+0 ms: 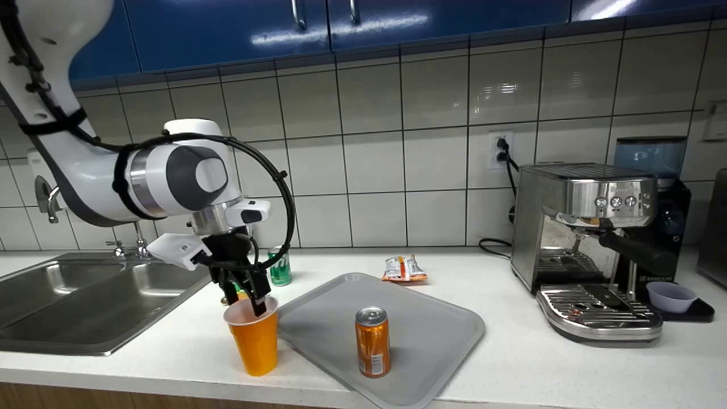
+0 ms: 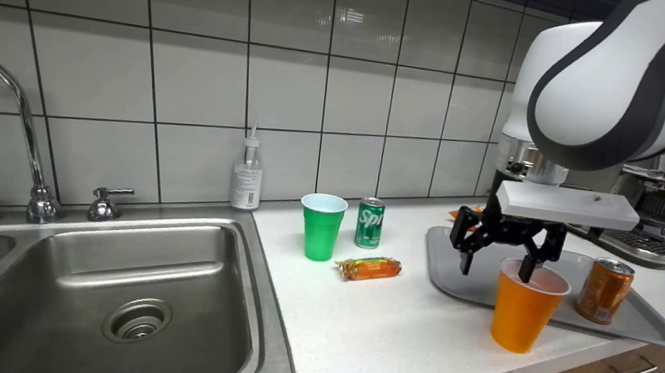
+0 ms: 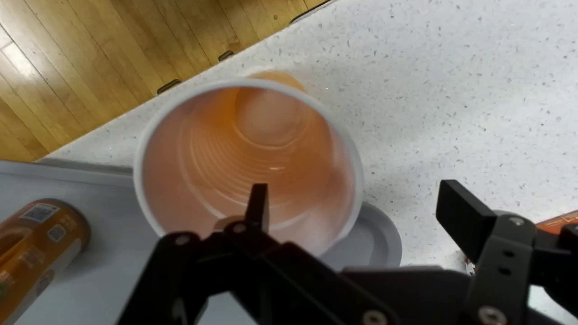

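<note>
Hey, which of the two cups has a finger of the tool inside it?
The orange cup: one finger of the open tool is inside it. The green cup stands apart, beside the Sprite can.

Kitchen, home vs office unclear. Dbl s/s sink point(image 2: 74, 313) w/ faucet point(image 2: 30, 143), espresso machine point(image 1: 602, 196) on white worktop point(image 1: 568, 369), blue cabs point(image 1: 454, 23) over tiled wall point(image 1: 375, 165).

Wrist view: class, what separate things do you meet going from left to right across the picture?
Orange can → orange cup → black finger outside the cup → orange-red packet, partly hidden.
</note>
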